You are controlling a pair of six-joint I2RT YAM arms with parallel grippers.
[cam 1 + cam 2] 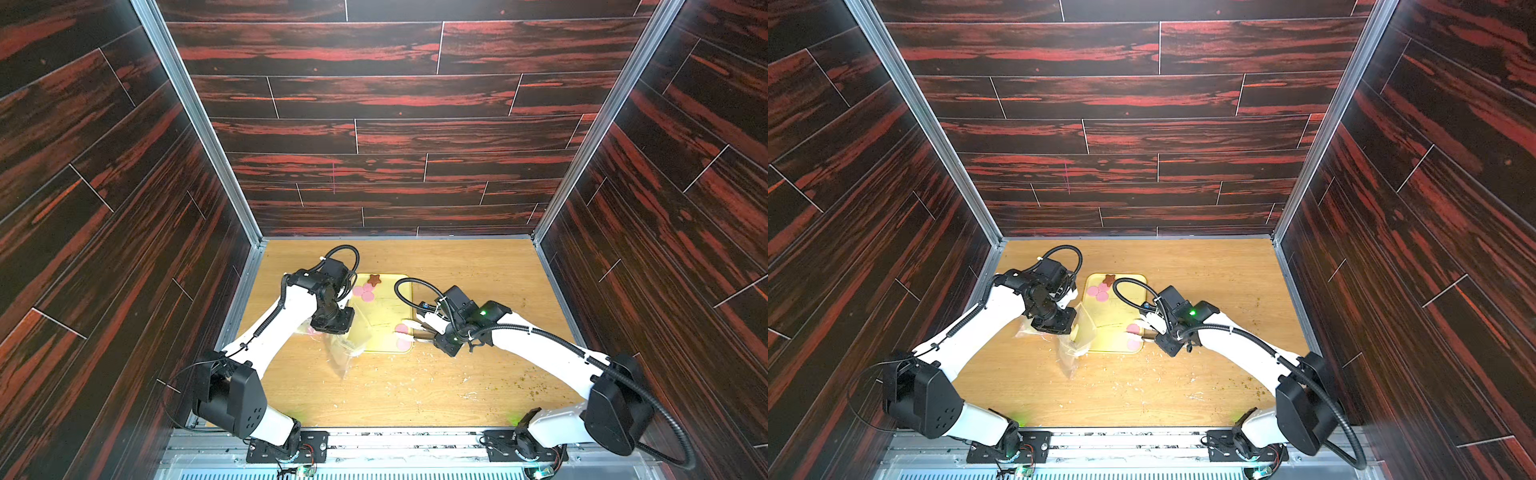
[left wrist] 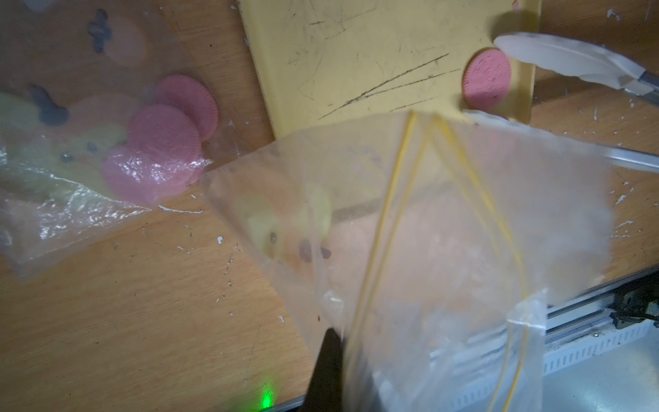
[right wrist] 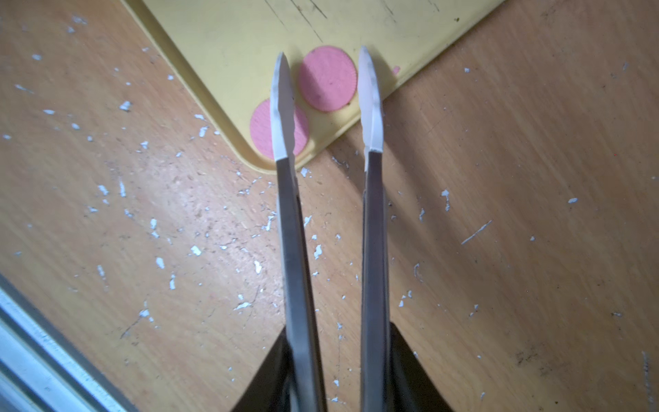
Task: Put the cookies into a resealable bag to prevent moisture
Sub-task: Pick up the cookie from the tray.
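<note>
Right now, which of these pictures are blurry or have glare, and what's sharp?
Left wrist view: the clear plastic resealable bag close to the lens is soft and hazy, and glare glints off a crumpled second bag. Right wrist view: the two round pink cookies and yellow tray are sharp. Both top views: walls splay outward, wide-angle.
</note>
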